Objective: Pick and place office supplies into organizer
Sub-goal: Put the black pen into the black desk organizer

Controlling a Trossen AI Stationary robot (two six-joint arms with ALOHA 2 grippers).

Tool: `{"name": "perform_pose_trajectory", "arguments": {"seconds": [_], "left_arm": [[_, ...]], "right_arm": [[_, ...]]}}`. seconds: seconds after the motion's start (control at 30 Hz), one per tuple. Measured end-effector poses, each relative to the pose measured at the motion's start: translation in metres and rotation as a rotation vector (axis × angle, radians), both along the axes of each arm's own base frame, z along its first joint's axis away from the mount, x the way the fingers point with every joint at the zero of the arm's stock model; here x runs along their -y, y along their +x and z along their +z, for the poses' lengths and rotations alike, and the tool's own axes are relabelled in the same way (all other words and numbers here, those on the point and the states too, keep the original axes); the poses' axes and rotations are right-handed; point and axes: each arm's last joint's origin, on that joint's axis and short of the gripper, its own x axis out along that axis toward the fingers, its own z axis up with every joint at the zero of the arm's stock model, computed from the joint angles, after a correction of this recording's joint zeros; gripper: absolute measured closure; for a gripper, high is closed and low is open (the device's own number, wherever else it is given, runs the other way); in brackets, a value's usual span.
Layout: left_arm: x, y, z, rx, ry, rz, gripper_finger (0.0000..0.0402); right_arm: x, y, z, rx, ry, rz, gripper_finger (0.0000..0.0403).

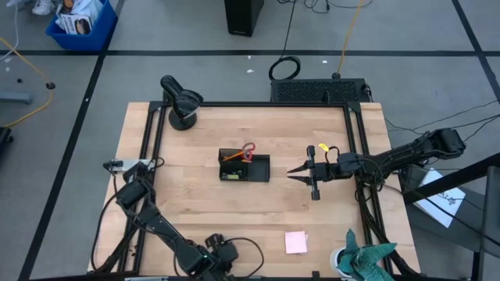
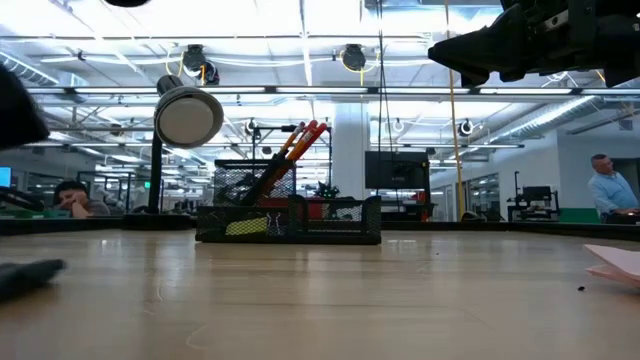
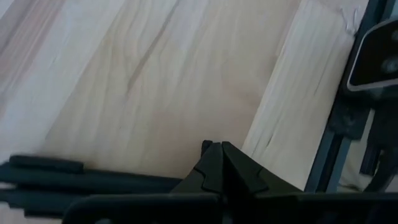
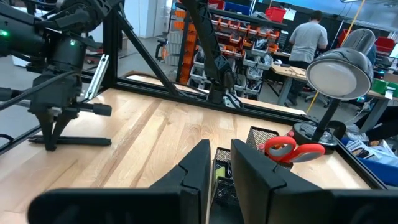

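- The organizer (image 1: 244,168), a small black mesh tray with low walls and dividers, sits near the middle of the desk (image 1: 203,211).
- It already holds several supplies: the red-handled scissors (image 1: 248,151) and an orange pencil (image 1: 232,157) lean upright out of one compartment, and a small yellow piece (image 2: 246,227) lies low in another.
- The pink sticky-note pad (image 1: 296,242) lies flat and square near the desk's front edge, toward the right corner and well apart from the organizer. It looks to be left to collect, as do the black pens by the left pincer.
- The right pincer (image 1: 291,172) hovers above the desk just to the right of the organizer, pointing at it. Its fingers stand a narrow gap apart, and the right wrist view shows nothing between them.
- The left pincer (image 3: 216,151) is pressed closed and empty, low by the desk's front edge, a little left of centre.
- Judged from this, the step in hand is the left pincer trying to pick up a black pen. The next move likely calls for the left pincer to spread its fingers and close again at the black pens.
- A thin flat pad may be awkward to pinch off a flat surface.
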Motion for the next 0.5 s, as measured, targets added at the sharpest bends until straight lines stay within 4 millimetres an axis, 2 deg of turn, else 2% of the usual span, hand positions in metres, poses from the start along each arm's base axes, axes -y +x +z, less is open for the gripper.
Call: {"name": "perform_pose_trajectory", "arguments": {"seconds": [0.2,0.5], "left_arm": [[0.001,-0.004,0.0,0.007,0.05,-0.04,0.0386],[-0.016,0.025,0.004,0.011,-0.08,-0.06,0.0396]], "right_arm": [[0.0,0.0,0.0,0.0,0.0,0.0,0.0344],[0.0,0.0,0.0,0.001,0.0,0.0,0.0344]]}}
